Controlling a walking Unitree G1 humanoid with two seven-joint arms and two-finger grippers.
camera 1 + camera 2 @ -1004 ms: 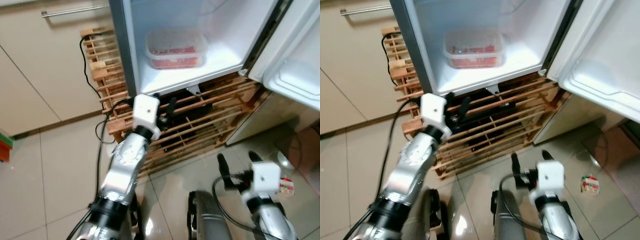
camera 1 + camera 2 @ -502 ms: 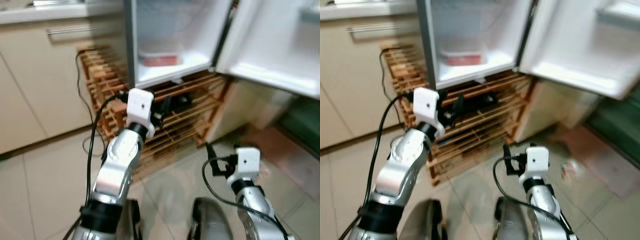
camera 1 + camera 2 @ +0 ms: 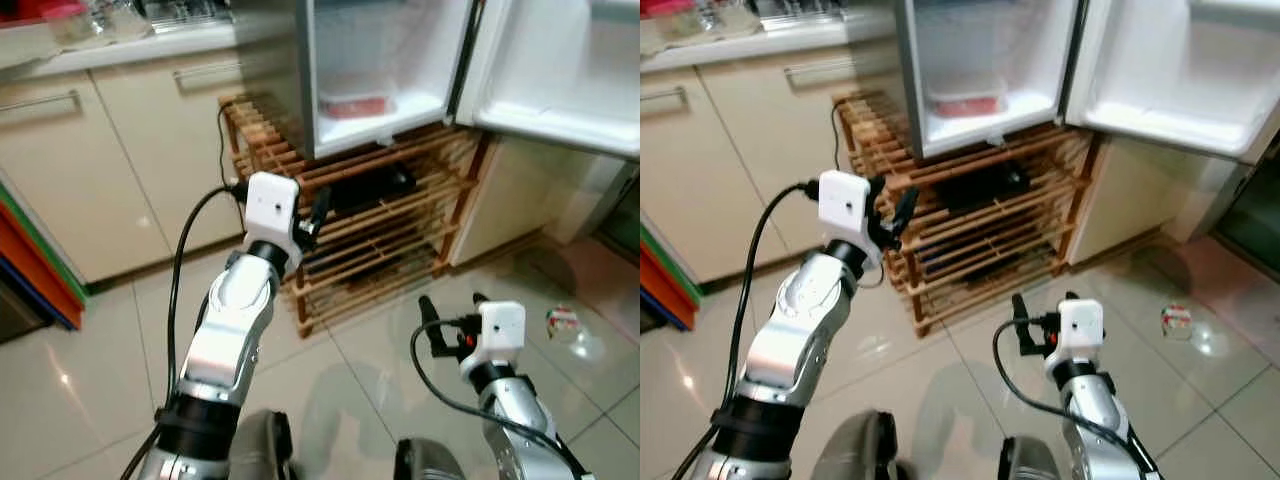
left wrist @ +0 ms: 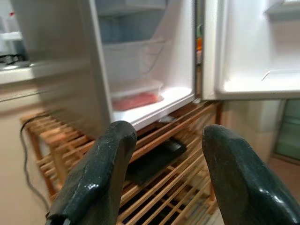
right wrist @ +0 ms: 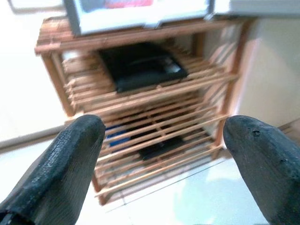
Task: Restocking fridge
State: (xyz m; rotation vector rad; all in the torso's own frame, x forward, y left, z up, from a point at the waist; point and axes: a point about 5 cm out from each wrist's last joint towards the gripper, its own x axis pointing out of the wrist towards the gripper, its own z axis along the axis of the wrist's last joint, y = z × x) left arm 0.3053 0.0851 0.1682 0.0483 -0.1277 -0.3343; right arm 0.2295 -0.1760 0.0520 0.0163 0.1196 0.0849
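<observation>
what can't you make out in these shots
- Tub contents: red through the clear wall, too blurred in the left wrist view to name.
- Fridge upper shelves: cut off by the eye views' top edge.
- Floor packet: label too small.
- Black slab on the rack: blurred, kind unclear.

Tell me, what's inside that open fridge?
On the bottom shelf of the fridge sits one clear lidded box with something red in it. Clear drawers sit above it; what they hold is too blurred to tell.
</observation>
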